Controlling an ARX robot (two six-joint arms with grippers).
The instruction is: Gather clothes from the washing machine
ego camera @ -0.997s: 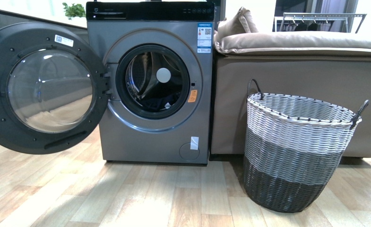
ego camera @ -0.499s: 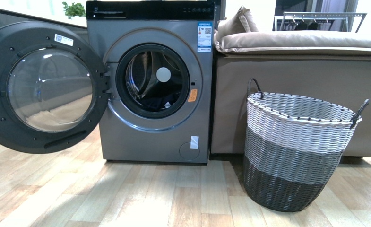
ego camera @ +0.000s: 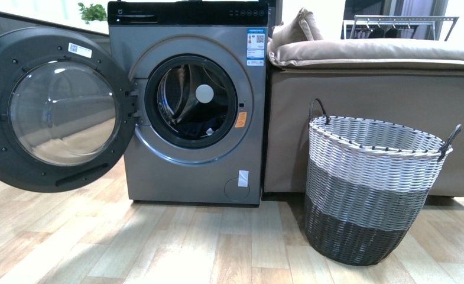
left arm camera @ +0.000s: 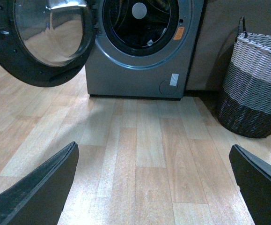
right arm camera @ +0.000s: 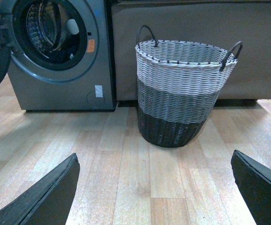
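Observation:
The grey washing machine [ego camera: 188,171] stands on the wood floor with its round door [ego camera: 55,109] swung wide to the left. Dark blue clothes [ego camera: 195,129] lie low in the steel drum, behind the opening. Neither arm shows in the front view. In the left wrist view my left gripper [left arm camera: 154,154] is open above bare floor, well short of the washing machine [left arm camera: 135,75], with nothing between its fingers. My right gripper [right arm camera: 155,161] is open too, over the floor in front of the basket, with the washing machine [right arm camera: 60,89] off to one side.
A grey-and-white woven basket [ego camera: 368,195] with two handles stands right of the machine, in front of a beige sofa [ego camera: 383,118]. The open door juts out over the floor on the left. Light wood flooring [ego camera: 188,248] lies between me and the machine.

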